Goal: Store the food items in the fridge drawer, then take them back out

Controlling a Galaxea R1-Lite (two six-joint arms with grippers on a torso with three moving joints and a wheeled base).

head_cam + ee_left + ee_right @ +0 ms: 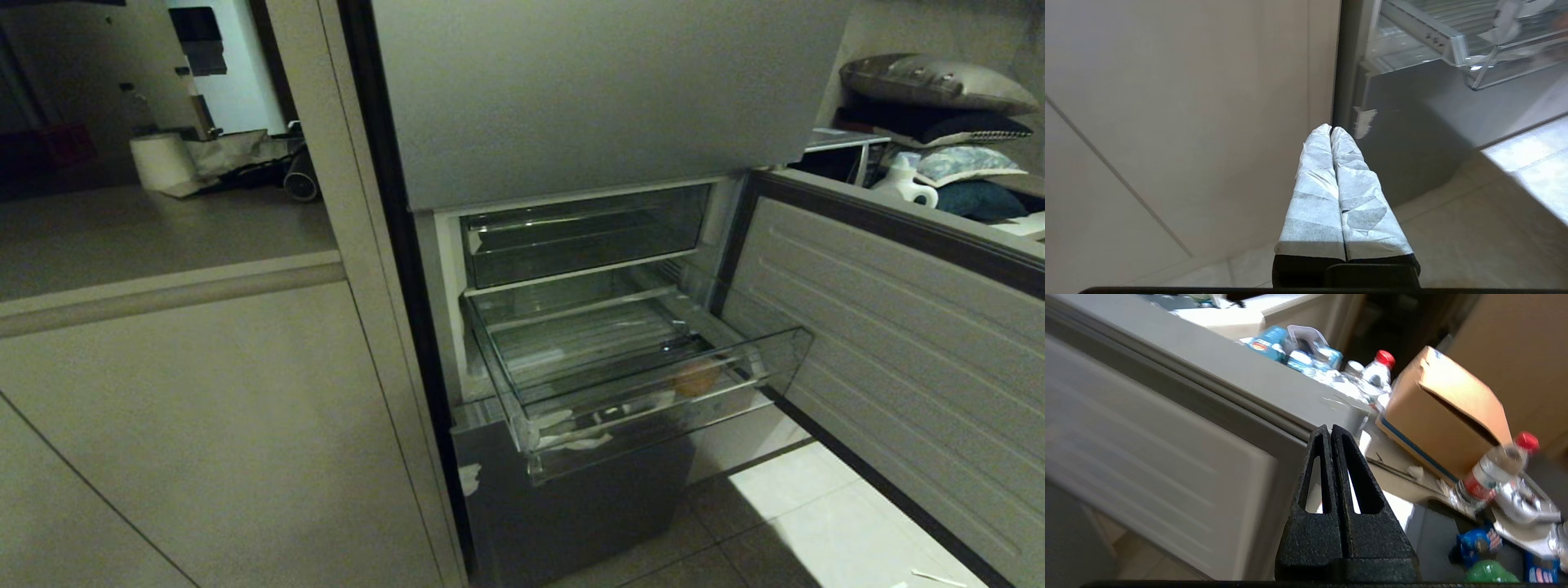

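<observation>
The fridge drawer [637, 367] stood pulled out of the open fridge, its long axis running across the fridge's width and its glossy front rim pointing out over the tiled floor [784, 506], toward the camera. Inside it, near the front right corner, lay a round orange-brown food item [695, 378] on the ribbed floor; some pale pieces showed behind the front wall to the left of it, too indistinct to name. A shallower clear tray [584, 233] sat pushed in above the drawer. The fridge door [890, 343] hung open to the right. Neither arm appeared in the head view. The left gripper [1330, 130], its fingers wrapped in white, was pressed together and empty, low beside the cabinet panel [1188, 122]. The right gripper [1327, 429] was likewise closed on nothing, next to the door's edge, with a cardboard box [1447, 416] and bottles beyond.
</observation>
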